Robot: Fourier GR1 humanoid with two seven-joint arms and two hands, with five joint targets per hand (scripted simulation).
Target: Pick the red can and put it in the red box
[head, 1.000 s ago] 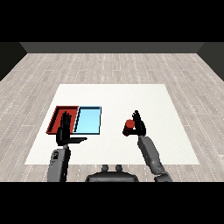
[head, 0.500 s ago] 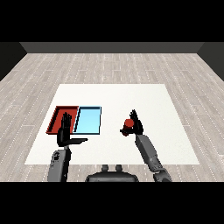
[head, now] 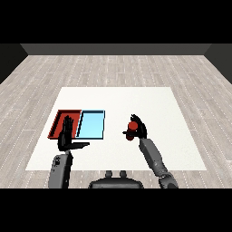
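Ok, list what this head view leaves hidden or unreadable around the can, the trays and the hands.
- Red can: the right hand curls round it, hiding most of its body; any label is too small to read.
- Whether the can touches the table: hidden by that hand.
- Red tray: its right near part is covered by the raised, open left hand.
- Light blue tray: wall height unreadable from this angle.

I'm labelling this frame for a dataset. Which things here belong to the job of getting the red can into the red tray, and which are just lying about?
Belongs to the job:
red can, held in the right hand
red tray, at the table's left

Just there:
light blue tray, beside the red one
left hand, open over the red tray's near edge
white table
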